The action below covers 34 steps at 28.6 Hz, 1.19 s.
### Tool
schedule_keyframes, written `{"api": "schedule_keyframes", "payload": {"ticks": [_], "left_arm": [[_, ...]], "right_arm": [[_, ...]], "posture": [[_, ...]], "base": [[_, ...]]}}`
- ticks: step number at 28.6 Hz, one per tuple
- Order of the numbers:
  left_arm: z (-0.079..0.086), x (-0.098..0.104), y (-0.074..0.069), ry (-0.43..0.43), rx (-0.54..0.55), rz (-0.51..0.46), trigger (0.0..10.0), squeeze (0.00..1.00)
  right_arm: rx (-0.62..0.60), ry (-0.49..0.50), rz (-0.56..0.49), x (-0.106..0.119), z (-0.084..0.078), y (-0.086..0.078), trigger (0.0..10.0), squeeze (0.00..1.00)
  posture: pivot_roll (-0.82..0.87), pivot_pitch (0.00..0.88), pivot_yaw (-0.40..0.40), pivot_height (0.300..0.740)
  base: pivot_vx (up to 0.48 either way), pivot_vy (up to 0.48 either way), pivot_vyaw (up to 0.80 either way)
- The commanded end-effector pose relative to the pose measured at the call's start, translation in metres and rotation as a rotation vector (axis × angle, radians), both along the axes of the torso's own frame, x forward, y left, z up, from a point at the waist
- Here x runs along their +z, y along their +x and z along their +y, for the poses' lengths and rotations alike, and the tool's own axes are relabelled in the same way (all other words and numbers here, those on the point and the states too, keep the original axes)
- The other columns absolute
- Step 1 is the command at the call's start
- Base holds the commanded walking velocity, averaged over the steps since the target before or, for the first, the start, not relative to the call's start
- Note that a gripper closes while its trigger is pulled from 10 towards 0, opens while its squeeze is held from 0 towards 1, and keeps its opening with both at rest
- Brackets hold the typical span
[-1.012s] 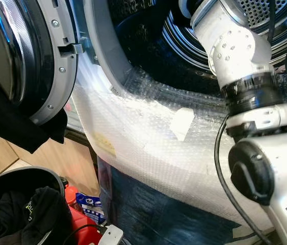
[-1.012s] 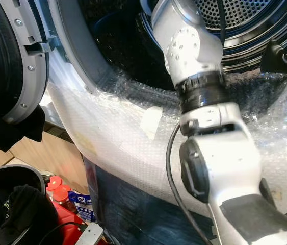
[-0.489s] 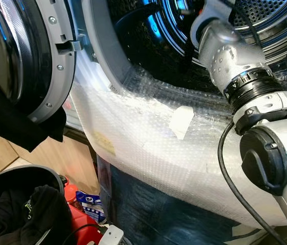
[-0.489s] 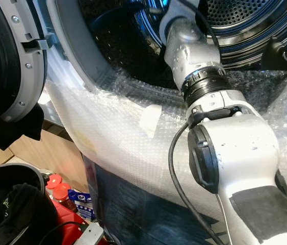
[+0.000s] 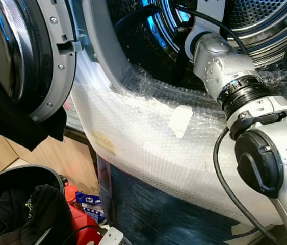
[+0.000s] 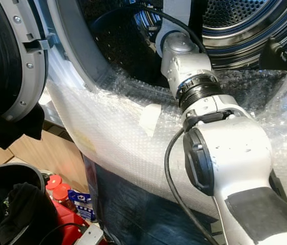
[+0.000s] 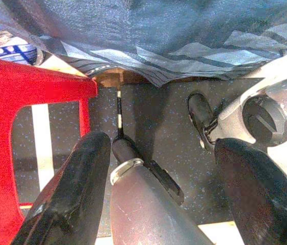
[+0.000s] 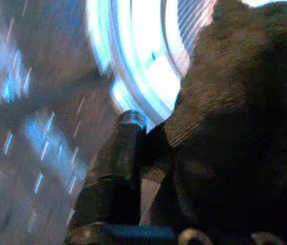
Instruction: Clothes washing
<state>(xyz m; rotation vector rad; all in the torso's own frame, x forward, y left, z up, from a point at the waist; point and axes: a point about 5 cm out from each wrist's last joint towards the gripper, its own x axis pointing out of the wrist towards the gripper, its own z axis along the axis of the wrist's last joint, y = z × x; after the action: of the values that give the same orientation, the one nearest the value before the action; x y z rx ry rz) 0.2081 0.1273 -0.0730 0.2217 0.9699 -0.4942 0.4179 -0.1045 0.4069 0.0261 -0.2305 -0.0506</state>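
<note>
- Washer drum [image 5: 265, 20] open at top right, perforated metal back wall visible, blue glare on inner rim.
- Right arm [image 6: 194, 87] reaches from near right up into the drum opening; black cable runs along it.
- Right gripper [image 8: 148, 168] inside the drum, seen in right wrist view: one black finger [image 8: 115, 168] pressed against dark garment [image 8: 235, 112], cloth bunched right at the finger, looks pinched between the jaws; second finger hidden by the fabric. View blurred.
- Bubble wrap [image 5: 148, 138] covers the washer front below the opening, a pale tape patch [image 5: 180, 120] stuck on it mid-scene.
- Grey door seal [image 5: 100, 46] curves down the left edge of the opening.
- Washer door [image 5: 26, 56] swung open at far left, grey ring with screws, latch tab on its edge.
- Black cloth [image 5: 16, 127] hangs over the door's lower part.
- Laundry basket [image 5: 10, 178] at near left, dark rim, more black clothes [image 5: 26, 214] piled inside, well apart from the drum.
- Red stool [image 7: 10, 127] just right of the basket, on the dark speckled floor [image 7: 158, 132]; blue-white packet [image 5: 88, 201] beside it.
- Left gripper [image 7: 158, 199] hangs low by the robot's leg, left wrist view: jaws spread wide, nothing between them, pointing at the floor near the robot's foot [image 7: 202, 115].
- Blue tarp [image 7: 158, 35] below the bubble wrap, near the stool.
</note>
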Motion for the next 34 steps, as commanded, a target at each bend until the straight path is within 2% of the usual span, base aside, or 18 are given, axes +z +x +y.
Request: {"api": "schedule_keyframes", "payload": {"ticks": [1,3,4,5,6,9,10,11,16,17,18,20,22,24,28,30,31,34], "left_arm": [[0.002,-0.004,-0.007,0.015,-0.009,0.029,10.0,0.0],[0.003,-0.004,-0.007,0.016,-0.01,0.029,10.0,0.0],[0.003,-0.004,-0.007,0.016,-0.011,0.029,10.0,0.0],[0.003,-0.004,-0.007,0.016,-0.011,0.029,10.0,0.0],[0.002,-0.004,-0.006,0.015,-0.012,0.03,10.0,0.0],[0.002,-0.003,-0.006,0.014,-0.013,0.029,10.0,0.0],[0.002,-0.003,-0.006,0.013,-0.01,0.029,10.0,0.0],[0.002,-0.004,-0.006,0.012,-0.004,0.028,10.0,0.0],[0.002,-0.004,-0.006,0.013,-0.005,0.028,10.0,0.0],[0.002,-0.004,-0.006,0.01,-0.004,0.03,10.0,0.0],[0.002,-0.004,-0.006,0.009,-0.005,0.03,10.0,0.0],[0.001,-0.004,-0.007,0.008,-0.004,0.033,10.0,0.0],[0.001,-0.004,-0.007,0.005,-0.001,0.035,10.0,0.0],[0.001,-0.004,-0.007,0.005,-0.001,0.035,10.0,0.0],[0.001,-0.004,-0.008,0.007,-0.003,0.034,10.0,0.0],[0.003,-0.005,-0.008,0.008,0.004,0.036,10.0,0.0],[0.003,-0.005,-0.009,0.008,0.007,0.037,10.0,0.0],[0.003,-0.005,-0.009,0.008,0.009,0.037,10.0,0.0]], "right_arm": [[-0.038,0.031,-0.143,0.038,-0.007,-0.011,10.0,1.0],[-0.032,-0.019,-0.125,0.033,-0.005,-0.01,10.0,1.0],[0.007,-0.082,-0.026,0.009,-0.001,-0.002,10.0,1.0],[0.007,-0.082,-0.026,0.009,-0.001,-0.002,10.0,1.0],[0.002,-0.132,0.032,-0.008,-0.003,0.002,10.0,1.0],[-0.007,-0.115,0.039,-0.01,-0.007,0.003,10.0,1.0],[-0.029,-0.06,-0.002,0.002,-0.014,0.0,10.0,1.0],[-0.072,-0.066,-0.077,0.022,-0.022,-0.005,10.0,1.0],[-0.108,-0.07,-0.221,0.053,-0.027,-0.017,10.0,1.0],[-0.082,-0.11,-0.25,0.06,-0.022,-0.019,10.0,1.0],[-0.044,-0.143,-0.208,0.052,-0.016,-0.016,10.0,1.0],[0.025,-0.204,-0.041,0.015,-0.005,-0.003,10.0,1.0],[0.047,-0.249,-0.01,0.001,-0.001,0.0,10.0,1.0],[0.055,-0.247,-0.007,0.0,0.0,0.0,10.0,1.0],[0.101,-0.198,-0.104,0.02,0.005,-0.006,10.0,1.0],[0.092,-0.204,-0.24,0.05,0.005,-0.016,10.0,1.0],[0.097,-0.207,-0.261,0.055,0.005,-0.019,10.0,0.0],[0.124,-0.25,-0.183,0.042,0.007,-0.013,10.0,0.0]], "posture": [[-0.05,0.0,0.01,0.74],[-0.05,0.0,0.012,0.74],[-0.06,0.0,0.016,0.74],[-0.06,0.0,0.016,0.74],[-0.06,0.0,0.016,0.74],[-0.05,0.0,0.014,0.74],[-0.06,0.0,0.015,0.74],[-0.06,0.0,0.013,0.74],[-0.06,0.0,0.012,0.74],[-0.06,0.0,0.01,0.74],[-0.06,0.0,0.011,0.74],[-0.07,0.0,0.008,0.74],[-0.06,0.0,0.007,0.74],[-0.06,0.0,0.007,0.74],[-0.05,0.0,0.006,0.74],[-0.05,0.0,0.006,0.74],[-0.05,0.0,0.011,0.74],[-0.04,0.0,0.009,0.74]], "base": [[0.0,0.0,0.0],[0.0,0.0,0.0],[0.0,0.0,0.0],[0.0,0.0,0.0],[0.0,0.0,0.0],[0.0,0.0,0.0],[0.0,0.0,0.0],[0.0,0.0,0.0],[0.0,0.0,0.0],[0.0,0.0,0.0],[0.0,0.0,0.0],[0.0,0.0,0.0],[0.0,0.0,0.0],[0.0,0.0,0.0],[0.0,0.0,0.0],[0.0,0.0,0.0],[0.0,0.0,0.0],[0.0,0.0,0.0]]}}
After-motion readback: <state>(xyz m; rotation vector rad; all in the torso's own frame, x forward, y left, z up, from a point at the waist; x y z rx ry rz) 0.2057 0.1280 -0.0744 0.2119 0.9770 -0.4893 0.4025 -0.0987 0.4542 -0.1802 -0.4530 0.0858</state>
